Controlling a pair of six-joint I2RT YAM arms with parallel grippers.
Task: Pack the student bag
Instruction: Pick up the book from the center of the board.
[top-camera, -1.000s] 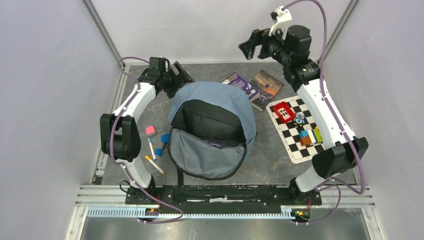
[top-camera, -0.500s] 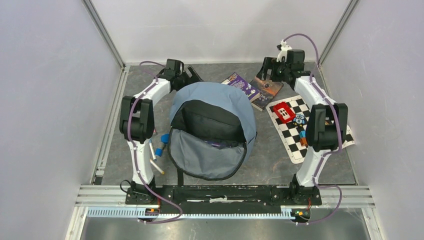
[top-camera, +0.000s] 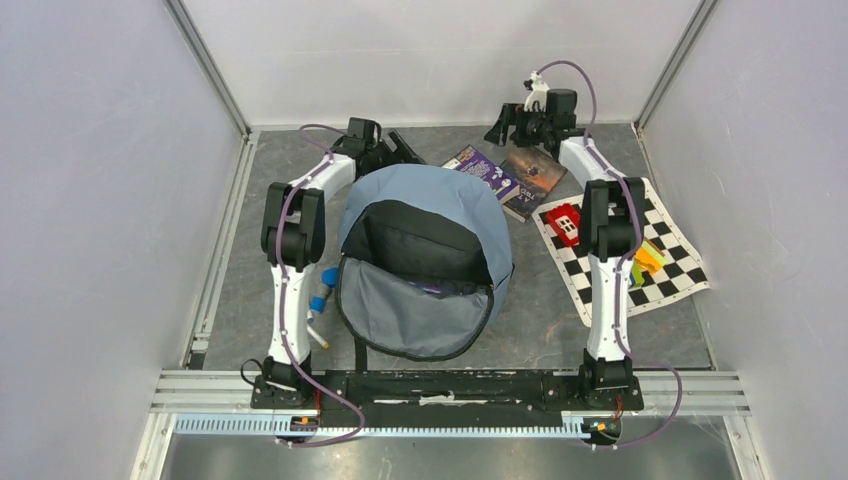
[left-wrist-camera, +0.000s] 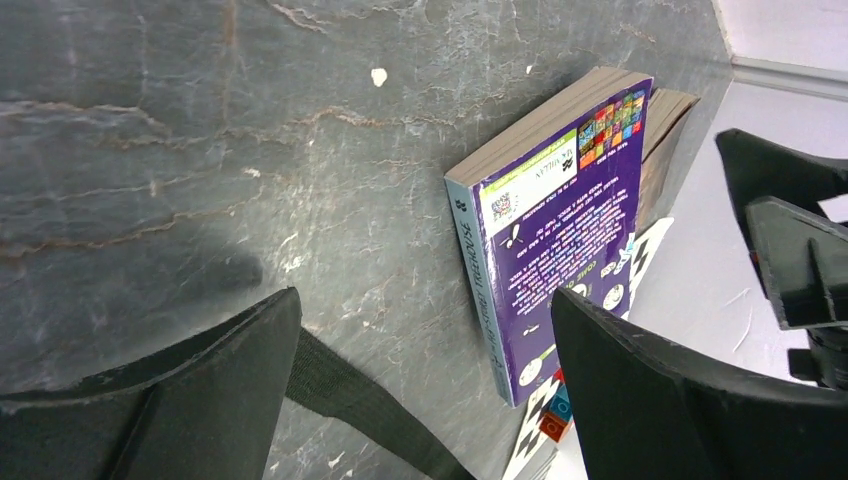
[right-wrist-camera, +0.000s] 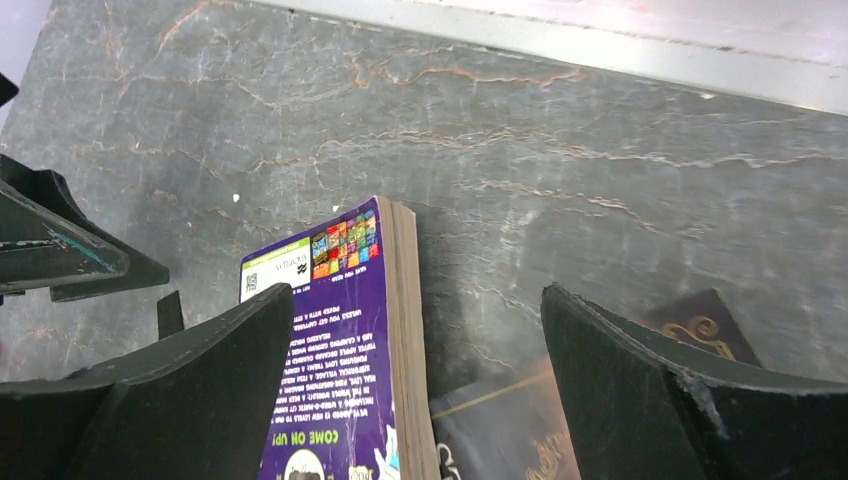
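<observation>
Both arms had folded in and moved lower since a second before. Your right pincer (top-camera: 497, 128), raised high then, had come down low by the books, and your left pincer (top-camera: 402, 148) had slid rightward behind the student bag (top-camera: 425, 190). Each pincer stood spread wide with nothing in it; the wrist views showed only bare surface, book covers and a black strap in the gaps.

The surface (top-camera: 262, 190) was dark grey and veined like stone. Pale walls (top-camera: 90, 200) closed it in on three sides, and a metal rail (top-camera: 450, 385) ran along the near edge. The student bag lay in the middle, its main compartment unzipped and gaping toward you, with the black lining showing. A purple book (top-camera: 482, 165) lay just past the bag's far right corner, against a dark book (top-camera: 535, 172). A checkered mat (top-camera: 672, 262) lay further right.

Your right arm covered most of what stood on the mat; only a red block (top-camera: 565, 222) and some bright edges showed. Your left arm hid part of the small things beside the bag, leaving blue pieces (top-camera: 322, 290) and a pen end (top-camera: 316, 337) visible. In the left wrist view a black strap (left-wrist-camera: 350, 395) ran out of frame. A purplish scrap inside the bag was too small to identify.
</observation>
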